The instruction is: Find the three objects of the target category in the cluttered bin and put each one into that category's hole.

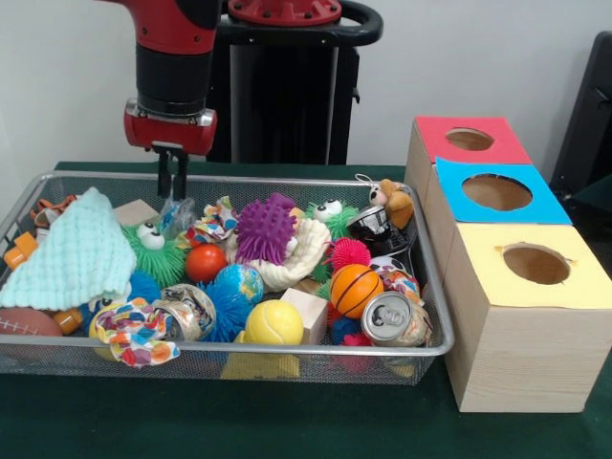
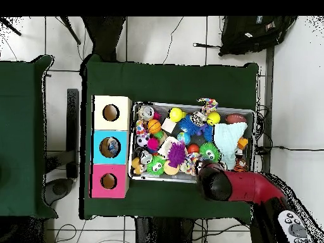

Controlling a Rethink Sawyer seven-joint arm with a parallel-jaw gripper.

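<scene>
now gripper [image 1: 172,175] pressed together on clear plastic wrapper, hanging over far rim of wire bin [image 1: 432,287]. green googly-eyed ball [image 1: 153,251] just below it. 3 hole boxes [image 1: 521,316] right up against bin's other end.

No text, label, brand or number can be read on anything here.

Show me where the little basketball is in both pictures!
Front view: the orange basketball lies in the wire bin, toward its right end, just above the drink can.
Overhead view: the basketball is near the bin's left end, beside the box with the yellow top.
Shared landmark: the yellow-topped box stands closest to the basketball in both views.
</scene>
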